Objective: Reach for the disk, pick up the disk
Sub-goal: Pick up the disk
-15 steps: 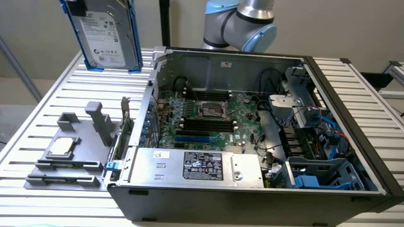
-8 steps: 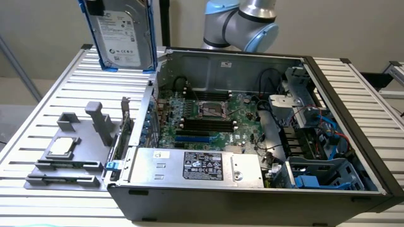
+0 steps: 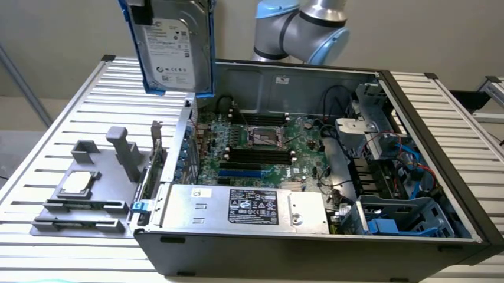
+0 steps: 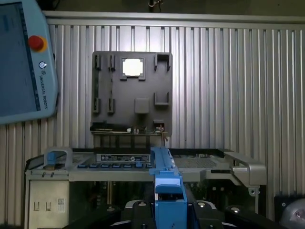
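Observation:
The disk [image 3: 172,50] hangs upright in the air above the case's back corner at the exterior view's left. It is a silver drive with a white printed label in a blue plastic bracket. My gripper [image 3: 141,9] holds it from above at the frame's upper edge, shut on its top end. In the wrist view, the blue bracket [image 4: 164,174] shows edge-on, clamped in the black gripper [image 4: 169,210] and lifted well above the case and the table.
An open computer case [image 3: 441,177] lies on the slatted metal table [image 3: 71,118], with the motherboard [image 3: 260,144], power supply [image 3: 244,206] and empty blue drive cages [image 3: 402,218] inside. A grey fixture plate [image 3: 94,171] carries a square silver chip [image 3: 77,183]. A teach pendant [image 4: 21,62] lies on the table.

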{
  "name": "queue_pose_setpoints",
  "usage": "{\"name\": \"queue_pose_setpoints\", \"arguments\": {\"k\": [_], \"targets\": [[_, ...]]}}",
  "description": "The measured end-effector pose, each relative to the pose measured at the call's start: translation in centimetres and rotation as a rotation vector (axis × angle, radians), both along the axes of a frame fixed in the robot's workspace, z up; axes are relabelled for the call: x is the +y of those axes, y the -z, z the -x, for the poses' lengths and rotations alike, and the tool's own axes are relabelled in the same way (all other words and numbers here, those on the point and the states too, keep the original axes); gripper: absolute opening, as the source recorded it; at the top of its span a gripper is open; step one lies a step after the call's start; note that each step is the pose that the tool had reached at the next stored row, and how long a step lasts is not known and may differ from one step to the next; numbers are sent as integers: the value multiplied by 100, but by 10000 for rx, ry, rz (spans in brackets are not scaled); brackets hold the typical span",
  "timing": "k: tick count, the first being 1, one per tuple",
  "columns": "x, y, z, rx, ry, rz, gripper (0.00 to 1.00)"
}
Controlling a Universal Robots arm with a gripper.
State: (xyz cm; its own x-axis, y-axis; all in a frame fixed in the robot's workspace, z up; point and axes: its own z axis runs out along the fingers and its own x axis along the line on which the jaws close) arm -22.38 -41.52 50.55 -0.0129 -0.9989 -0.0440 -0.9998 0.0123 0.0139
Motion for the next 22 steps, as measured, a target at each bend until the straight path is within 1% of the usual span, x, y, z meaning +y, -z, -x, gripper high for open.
{"name": "queue_pose_setpoints", "arguments": {"k": [7, 22], "targets": [[-141, 0, -240, 0, 1, 0, 33], [-453, 0, -801, 0, 1, 0, 33]]}}
